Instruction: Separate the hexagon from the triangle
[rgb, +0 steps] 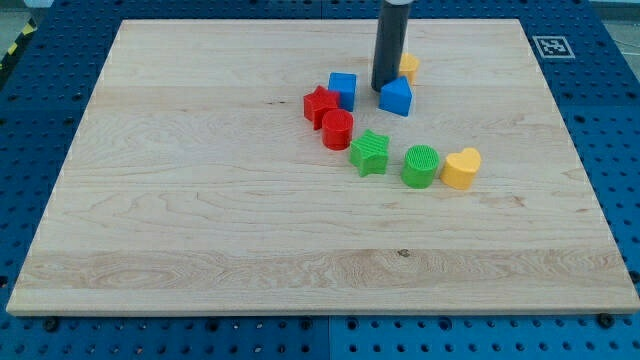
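The yellow hexagon (409, 66) lies near the view's top, partly hidden behind my rod. The blue triangle (396, 97) sits just below it, close to it or touching; I cannot tell which. My tip (383, 89) rests on the board against the triangle's left side, between the triangle and the blue cube (343, 89). The hexagon is just up and to the right of the tip.
A red star (319, 105) touches the blue cube's left side, with a red cylinder (338, 129) below it. A green star (369, 153), a green cylinder (421, 166) and a yellow heart (461, 168) run in a row to the right. The wooden board (200, 200) lies on a blue perforated table.
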